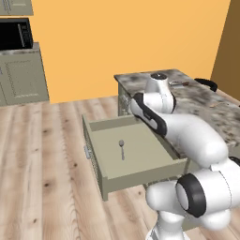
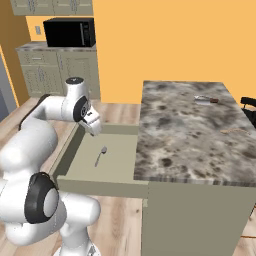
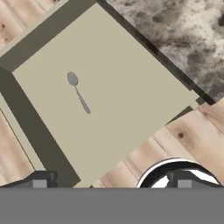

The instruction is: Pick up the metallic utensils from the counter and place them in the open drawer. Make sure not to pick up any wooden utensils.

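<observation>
Sage-green and shallow, the drawer (image 1: 140, 185) is seen pulled fully out from the island base, its floor bare except for one small silver spoon (image 3: 78, 92), which lies flat near the middle with its bowl toward the far side wall. That spoon can be judged as already delivered. The fingers (image 3: 109, 183) are held spread as wide as they go above the drawer, with nothing between them, a stance that fits a release rather than a grasp.

On the mottled marble worktop (image 2: 185, 130) two things remain. Toward the far end a silvery utensil with a dark handle (image 2: 206, 100) is laid flat, well apart from the drawer; it appears to be the remaining metallic piece. Nearer the right edge a thin tan wooden stick (image 2: 235, 131) is seen, which is to be left where it lies. The two are well apart, so the metal one should be reachable without the stick being disturbed.
</observation>
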{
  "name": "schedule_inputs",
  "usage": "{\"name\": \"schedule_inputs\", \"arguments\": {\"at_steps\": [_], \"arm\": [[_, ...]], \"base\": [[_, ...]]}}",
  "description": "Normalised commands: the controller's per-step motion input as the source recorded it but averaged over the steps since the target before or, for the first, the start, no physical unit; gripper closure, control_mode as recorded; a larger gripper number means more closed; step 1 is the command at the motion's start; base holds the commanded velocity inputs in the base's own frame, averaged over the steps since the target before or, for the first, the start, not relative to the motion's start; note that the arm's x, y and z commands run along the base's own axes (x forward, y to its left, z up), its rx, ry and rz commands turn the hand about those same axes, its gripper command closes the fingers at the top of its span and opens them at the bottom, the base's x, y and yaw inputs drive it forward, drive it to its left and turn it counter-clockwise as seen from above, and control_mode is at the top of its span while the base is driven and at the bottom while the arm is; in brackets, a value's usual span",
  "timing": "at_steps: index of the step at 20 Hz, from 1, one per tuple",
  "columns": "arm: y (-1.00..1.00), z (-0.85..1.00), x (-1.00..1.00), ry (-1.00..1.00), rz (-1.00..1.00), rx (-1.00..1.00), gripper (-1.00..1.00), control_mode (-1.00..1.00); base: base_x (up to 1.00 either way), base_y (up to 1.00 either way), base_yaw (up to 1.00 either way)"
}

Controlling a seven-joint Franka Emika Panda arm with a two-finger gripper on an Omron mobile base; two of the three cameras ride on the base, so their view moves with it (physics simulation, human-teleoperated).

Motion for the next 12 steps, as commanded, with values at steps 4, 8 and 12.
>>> {"name": "schedule_inputs", "arguments": {"at_steps": [4,8,12], "arm": [[0.01,-0.16,-0.04,0.0,0.02,-0.07,-1.0,-1.0],[0.0,-0.23,-0.07,-0.06,0.06,-0.03,-1.0,1.0],[0.0,0.0,0.0,0.0,0.0,0.0,-1.0,1.0]], "base": [[0.0,0.0,0.0],[-0.22,-0.17,0.16],[-0.39,-0.84,0.24]]}}
